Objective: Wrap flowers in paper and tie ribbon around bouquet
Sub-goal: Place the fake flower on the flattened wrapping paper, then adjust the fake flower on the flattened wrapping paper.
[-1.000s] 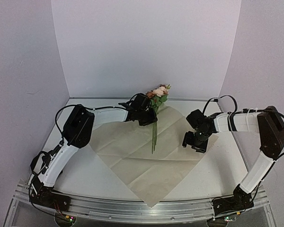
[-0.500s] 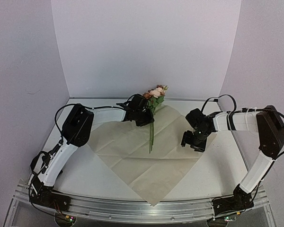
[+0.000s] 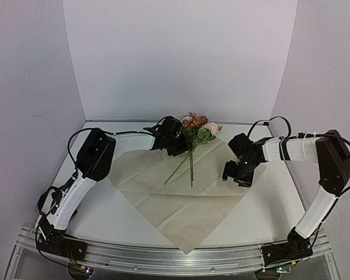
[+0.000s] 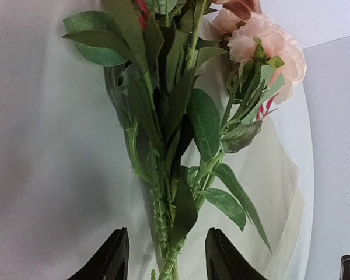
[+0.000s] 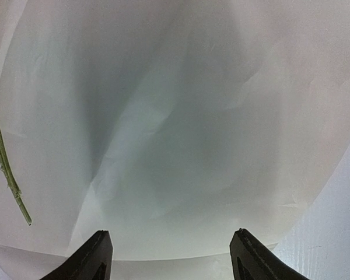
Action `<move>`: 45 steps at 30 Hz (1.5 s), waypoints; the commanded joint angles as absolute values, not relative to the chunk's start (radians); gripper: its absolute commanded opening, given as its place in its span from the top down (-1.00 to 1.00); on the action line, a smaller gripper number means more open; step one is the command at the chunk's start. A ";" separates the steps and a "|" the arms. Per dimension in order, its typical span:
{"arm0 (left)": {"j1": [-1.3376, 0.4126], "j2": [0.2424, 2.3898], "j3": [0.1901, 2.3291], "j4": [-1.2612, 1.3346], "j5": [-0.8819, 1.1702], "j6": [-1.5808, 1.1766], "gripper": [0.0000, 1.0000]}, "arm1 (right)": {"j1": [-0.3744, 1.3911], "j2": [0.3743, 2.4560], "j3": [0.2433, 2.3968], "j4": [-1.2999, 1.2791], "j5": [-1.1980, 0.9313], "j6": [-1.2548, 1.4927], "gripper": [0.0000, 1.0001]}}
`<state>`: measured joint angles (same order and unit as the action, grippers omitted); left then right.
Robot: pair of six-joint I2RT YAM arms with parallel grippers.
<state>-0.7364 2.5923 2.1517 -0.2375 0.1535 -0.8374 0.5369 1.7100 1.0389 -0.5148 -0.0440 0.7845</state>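
Note:
The flowers lie loose on the far corner of the flat tan paper, blooms toward the back wall. Their thin stems fan out toward me. My left gripper hovers at the stems just below the leaves. In the left wrist view the left gripper is open, and the green stems pass between the black fingers untouched. My right gripper is open over the sheet's right side. In its wrist view the right gripper has only paper beneath it and the stem ends at the left. No ribbon or wrapped bouquet is in view.
White walls enclose the table at the back and both sides. The paper's near corner reaches almost to the metal rail at the front edge. Black cables loop above the right arm.
The left gripper has opened and let go of the flowers. The bunch has dropped onto the paper, its blooms tipped to the right and its stems spread apart. The right arm has hardly moved.

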 commanded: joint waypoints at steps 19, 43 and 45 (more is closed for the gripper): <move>-0.642 2.071 1.391 -0.032 0.271 -0.812 0.34 | 0.566 2.032 1.593 -0.607 -0.023 0.786 -0.32; -0.550 1.855 0.964 -0.096 0.246 -0.827 0.53 | 0.595 2.457 2.161 -0.634 0.108 0.902 0.08; -0.543 1.852 0.960 -0.102 0.246 -0.821 0.53 | 0.594 2.461 2.149 -0.602 0.111 0.926 0.13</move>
